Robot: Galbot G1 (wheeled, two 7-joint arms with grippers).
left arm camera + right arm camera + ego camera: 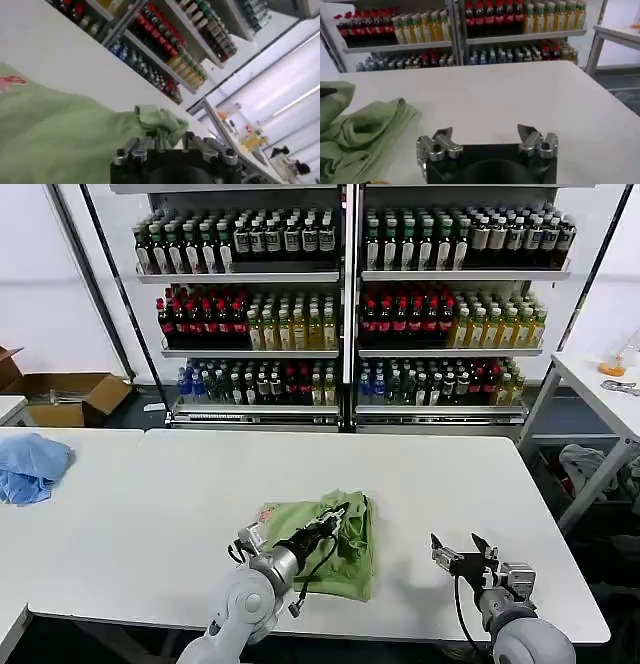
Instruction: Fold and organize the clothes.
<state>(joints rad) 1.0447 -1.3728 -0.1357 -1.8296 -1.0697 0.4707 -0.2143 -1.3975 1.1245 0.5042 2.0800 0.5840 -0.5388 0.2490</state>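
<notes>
Partly hidden under the left gripper, light green shirt lying bunched near the tabletop's front edge, fingers pinching a fold, right gripper hovering spread beside it.

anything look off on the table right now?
The green shirt is only roughly folded: edges uneven, a bunched wad of fabric pinched in the left gripper. The right gripper hovers open over bare table. Nothing spilled or damaged.
</notes>
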